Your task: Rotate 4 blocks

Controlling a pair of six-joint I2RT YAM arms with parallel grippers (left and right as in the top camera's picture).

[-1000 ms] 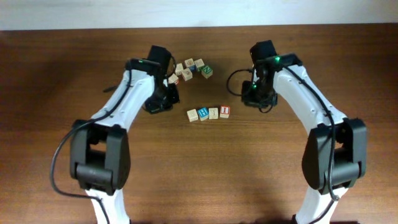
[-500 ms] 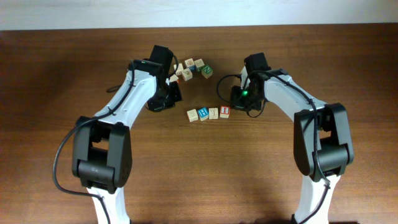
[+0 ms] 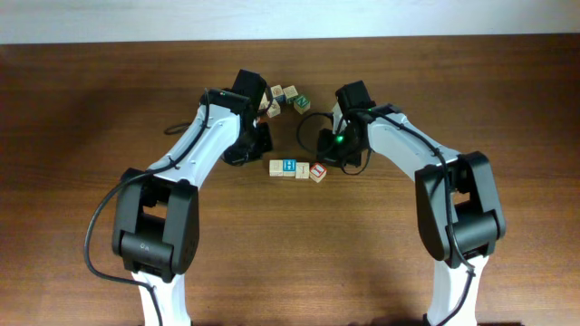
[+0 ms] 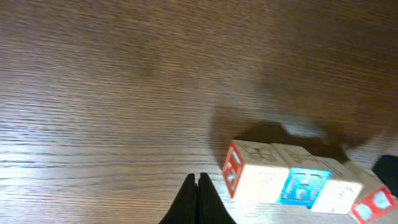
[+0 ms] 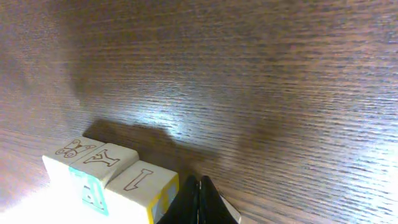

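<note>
Blocks (image 3: 304, 170), four small pale-wood cubes with crisp square edges and printed or engraved letters, lie in a short row touching side to side, between the two claws. The left claw (image 3: 260, 145) has its thin black fingers pressed together with nothing held. The row starts just ahead of its tips and to one side, beginning with the tan cube (image 3: 276, 167), which shows a red-printed end face in the left wrist view. Next sits the blue-faced H cube (image 3: 290, 167), then a plain one, and at the end farthest from this claw the red-lettered cube (image 3: 318, 173), skewed out of line with the others.

The right claw (image 3: 328, 163) is likewise closed on nothing, its tips right up against that skewed end; whether they touch it cannot be told. Its wrist view shows outlined letters cut into the top faces, an I nearest the fingers (image 5: 191, 202).

The table (image 3: 91, 136) is dark brown wood with fine straight grain and a soft sheen that catches glare. A pale strip (image 3: 453, 18) runs along its far edge. Beyond both claws, well apart from the row, a loose cluster of spare cubes (image 3: 283, 96) includes a green-N cube (image 3: 301, 104).
</note>
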